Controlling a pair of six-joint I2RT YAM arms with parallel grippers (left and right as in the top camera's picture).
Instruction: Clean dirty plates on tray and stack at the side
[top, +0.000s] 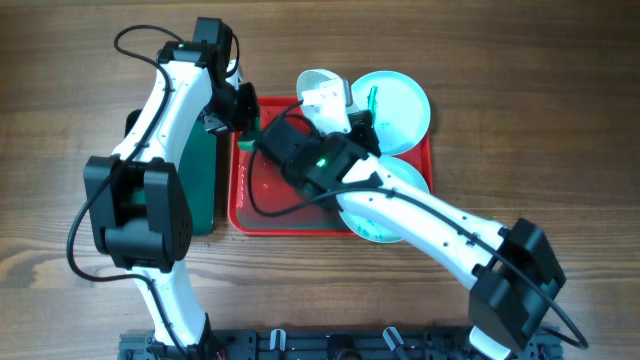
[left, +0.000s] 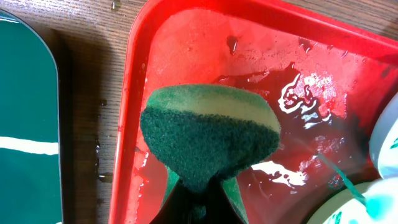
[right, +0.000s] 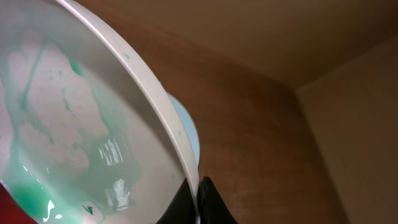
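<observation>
The red tray (top: 262, 215) lies mid-table, wet with water in the left wrist view (left: 186, 37). My right gripper (top: 336, 108) is shut on the rim of the white plate (top: 312, 80), held tilted over the tray's far edge. In the right wrist view the jaws (right: 199, 194) pinch that rim, and the plate (right: 68, 124) shows green smears. One turquoise-rimmed plate (top: 398, 110) with a green streak lies at the tray's far right, and another (top: 372, 228) lies at the near right, partly under my right arm. My left gripper (left: 200, 208) is shut on a green and yellow sponge (left: 208, 134) above the tray's left part.
A smaller dark green tray (top: 205, 180) lies left of the red tray, partly under my left arm, and shows in the left wrist view (left: 25, 124). Bare wooden table surrounds both trays. Water drops lie on the wood between them (left: 99, 149).
</observation>
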